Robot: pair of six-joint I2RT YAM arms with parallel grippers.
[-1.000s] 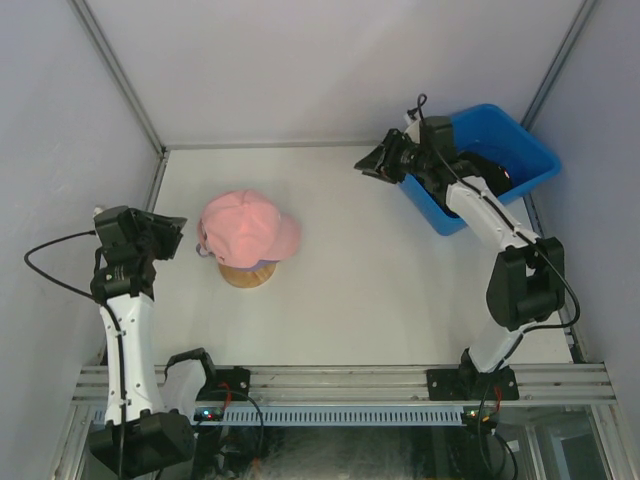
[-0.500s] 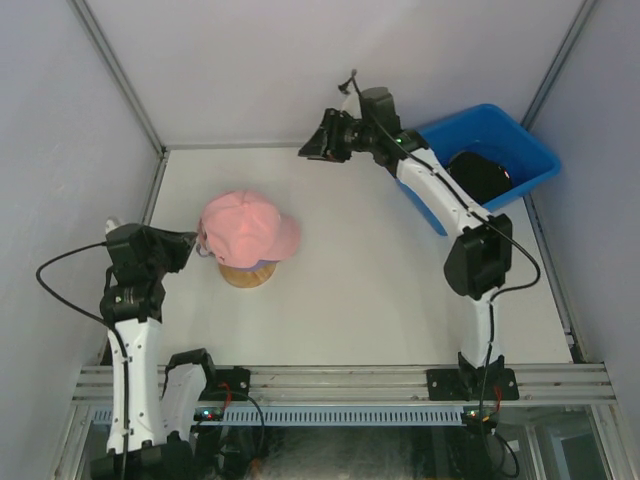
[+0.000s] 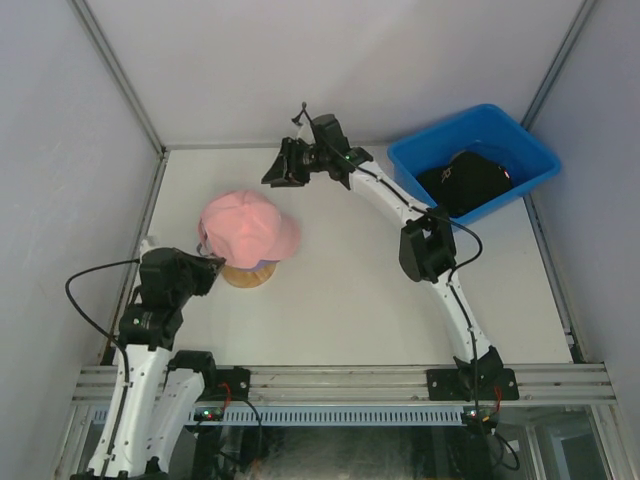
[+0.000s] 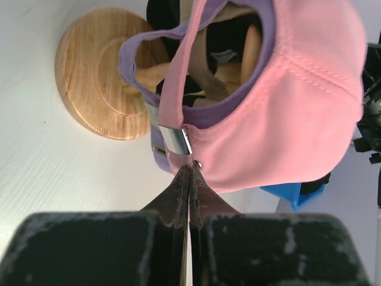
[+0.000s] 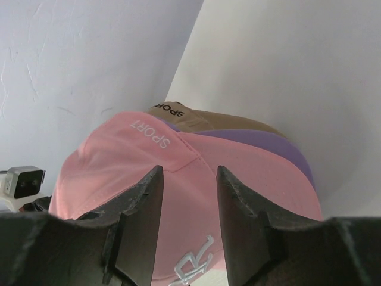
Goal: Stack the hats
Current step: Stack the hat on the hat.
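A pink hat (image 3: 248,226) tops a stack on the wooden stand (image 3: 247,275); purple (image 5: 280,152) and tan (image 5: 229,122) brims show beneath the pink hat (image 5: 149,161). From below, the purple hat's band (image 4: 134,56) sits inside the pink hat (image 4: 297,107). My left gripper (image 3: 211,264) is shut, its tips (image 4: 190,170) touching the pink back strap by the buckle; a pinch cannot be told. My right gripper (image 3: 276,170) hovers open behind the stack, its jaws (image 5: 189,173) empty and pointing at the pink crown. A black hat (image 3: 466,180) lies in the bin.
The blue bin (image 3: 520,140) stands at the back right, against the enclosure's corner. The stand's round wooden base (image 4: 95,77) rests on the white table. Grey walls close in the left, back and right sides.
My right arm has swung left from the blue bin to just behind the stack, jaws widening slightly. The left gripper has closed and moved in to the pink hat's rear strap.
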